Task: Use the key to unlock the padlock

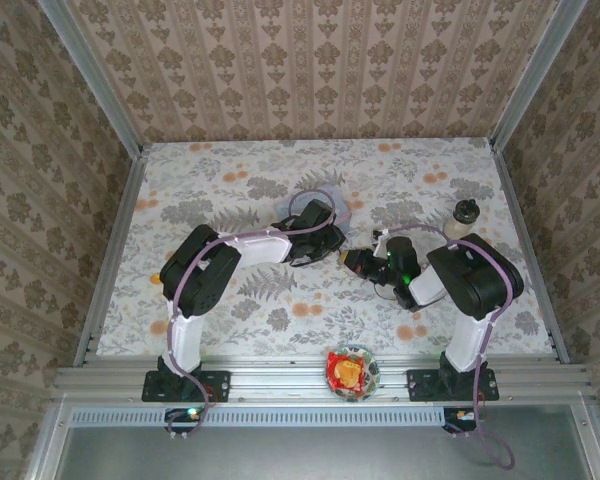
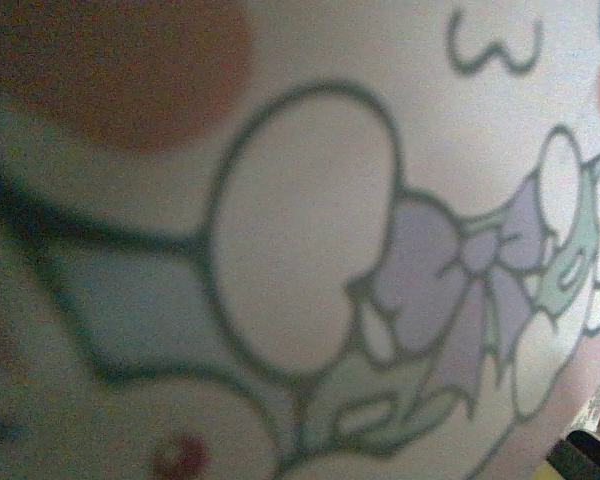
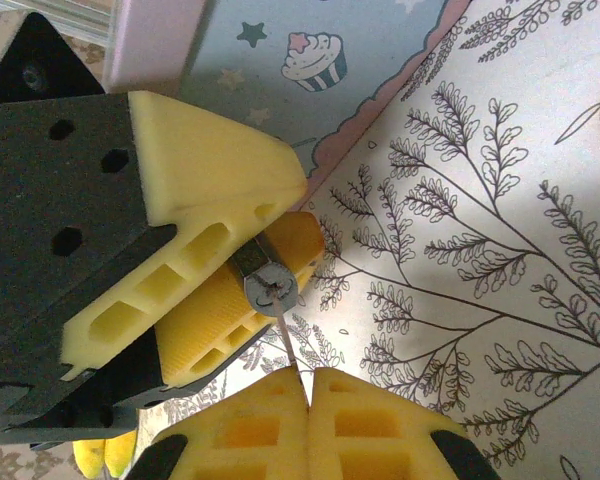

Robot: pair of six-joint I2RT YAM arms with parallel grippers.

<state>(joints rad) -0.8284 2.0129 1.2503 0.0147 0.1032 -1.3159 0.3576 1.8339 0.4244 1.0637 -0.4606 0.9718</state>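
Closely, left tool (image 3: 292, 222) clamping padlock (image 3: 268, 284), right tool (image 3: 308, 392) pinching key (image 3: 288, 346), tip at padlock's face.

The padlock (image 3: 270, 288) presented a dull grey metal end face, scuffed around the keyway; the key (image 3: 289, 346) was a thin sliver of pale metal. Fingers of the left gripper (image 3: 292, 235) were matt yellow plastic, one pad finely ribbed, on a matt black housing. The tin (image 3: 380, 50) bore smooth, satin print; the table cover (image 3: 500, 300) looked matt.
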